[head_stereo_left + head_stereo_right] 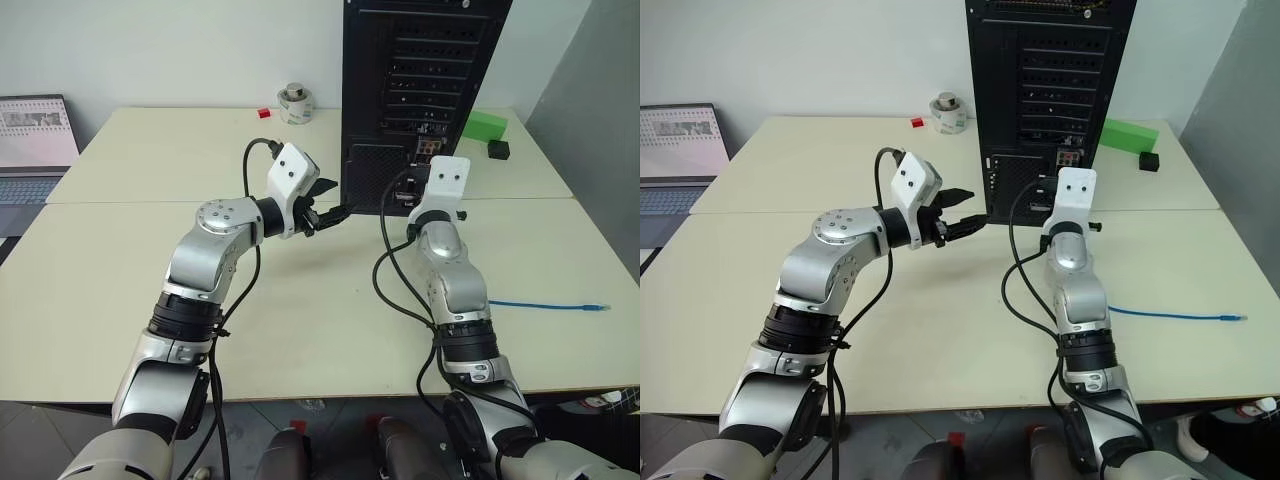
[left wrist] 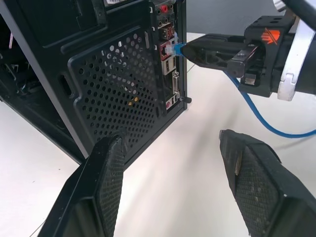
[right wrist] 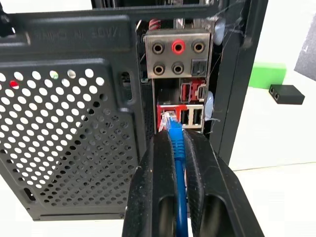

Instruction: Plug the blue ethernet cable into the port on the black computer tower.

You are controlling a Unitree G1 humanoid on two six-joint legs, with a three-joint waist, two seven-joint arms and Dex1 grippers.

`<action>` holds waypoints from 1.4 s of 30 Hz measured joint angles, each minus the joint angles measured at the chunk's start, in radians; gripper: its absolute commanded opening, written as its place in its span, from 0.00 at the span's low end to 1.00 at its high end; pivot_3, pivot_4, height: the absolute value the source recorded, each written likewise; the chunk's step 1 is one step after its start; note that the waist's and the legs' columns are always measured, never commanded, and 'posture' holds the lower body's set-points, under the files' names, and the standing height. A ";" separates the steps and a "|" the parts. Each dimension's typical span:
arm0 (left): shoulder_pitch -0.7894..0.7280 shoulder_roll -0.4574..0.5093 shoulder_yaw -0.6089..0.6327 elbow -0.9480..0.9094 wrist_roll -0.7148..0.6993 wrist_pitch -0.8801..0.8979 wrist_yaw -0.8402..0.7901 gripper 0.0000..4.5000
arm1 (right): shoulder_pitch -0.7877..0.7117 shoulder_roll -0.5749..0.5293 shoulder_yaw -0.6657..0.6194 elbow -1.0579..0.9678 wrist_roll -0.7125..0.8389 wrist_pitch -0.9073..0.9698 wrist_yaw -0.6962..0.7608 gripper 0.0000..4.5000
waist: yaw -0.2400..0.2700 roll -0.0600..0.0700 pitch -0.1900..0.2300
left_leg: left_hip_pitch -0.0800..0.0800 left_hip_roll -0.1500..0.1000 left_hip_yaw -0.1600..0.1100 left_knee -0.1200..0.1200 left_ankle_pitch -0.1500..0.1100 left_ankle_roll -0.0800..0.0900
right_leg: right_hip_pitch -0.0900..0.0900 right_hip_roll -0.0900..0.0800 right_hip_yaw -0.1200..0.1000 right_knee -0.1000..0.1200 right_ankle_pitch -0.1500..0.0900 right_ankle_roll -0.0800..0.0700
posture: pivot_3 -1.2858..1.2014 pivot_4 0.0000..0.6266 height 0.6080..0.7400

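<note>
Half the blue ethernet cable (image 3: 177, 163) behind right pincer (image 3: 175, 148).

a: what's your blue ethernet cable (image 3: 177, 143) doing?

b: you've got a thin bright blue cord; its clear plug sits right at a port in the strip of connectors, under the row of round audio jacks. the rest trails back across the table, and the far end lies loose on the tabletop with its own clear plug.

a: and your black computer tower (image 1: 420, 70)?

b: it stands upright at the table's far side, back facing you, showing perforated slot covers and a mesh vent.
</note>
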 measured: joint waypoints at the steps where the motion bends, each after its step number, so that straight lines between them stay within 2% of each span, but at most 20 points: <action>1: 0.000 0.000 0.000 0.000 0.000 0.000 0.001 0.70 | -0.001 0.000 -0.001 0.004 0.001 0.000 0.000 0.00 | 0.000 0.000 0.000 | 0.000 0.000 0.000 0.000 0.000 0.000 | 0.000 0.000 0.000 0.000 0.000 0.000 | 0.52 0.24 1.00; 11: 0.000 -0.001 0.000 0.000 0.000 0.000 0.011 0.70 | -0.015 0.000 -0.036 0.026 0.009 -0.004 0.000 0.00 | 0.000 0.000 0.000 | 0.000 0.000 0.000 0.000 0.000 0.000 | 0.000 0.000 0.000 0.000 0.000 0.000 | 0.52 0.24 1.00; 42: 0.002 0.000 0.000 0.000 0.002 -0.001 0.010 0.70 | -0.025 0.005 -0.035 0.030 0.017 -0.006 0.019 0.00 | 0.000 0.000 0.000 | 0.000 0.000 0.000 0.000 0.000 0.000 | 0.000 0.000 0.000 0.000 0.000 0.000 | 0.52 0.24 1.00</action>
